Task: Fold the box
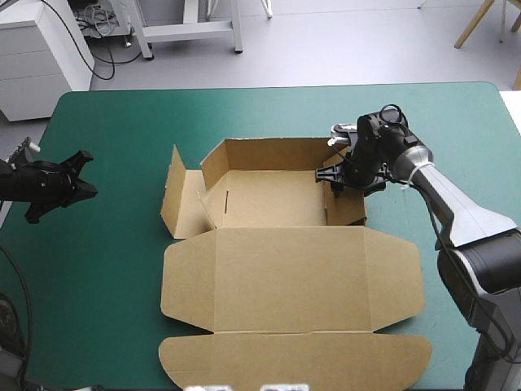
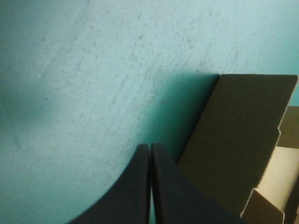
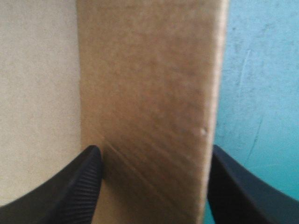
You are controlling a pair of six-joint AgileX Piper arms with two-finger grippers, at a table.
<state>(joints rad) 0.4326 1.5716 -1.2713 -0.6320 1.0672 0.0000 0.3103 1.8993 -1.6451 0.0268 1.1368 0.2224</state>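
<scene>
The brown box [image 1: 277, 261] lies mid-table as an open tray with its back wall raised and the lid and front flap flat toward the near edge. My right gripper [image 1: 346, 181] is at the tray's right wall, open. In the right wrist view the right gripper [image 3: 154, 150] has its black fingers [image 3: 79, 186] astride the upright wall [image 3: 149, 93], one inside the tray and one outside. My left gripper [image 1: 84, 175] hovers near the table's left edge, apart from the box. In the left wrist view the left gripper [image 2: 150, 145] is shut and empty, with the box's left flap [image 2: 233, 135] ahead of it.
The box's left side flap [image 1: 173, 191] stands upright and loose, away from the tray. A bare strip of teal-green cover [image 1: 114, 244] lies between my left gripper and the box. The flat lid reaches close to the table's near edge.
</scene>
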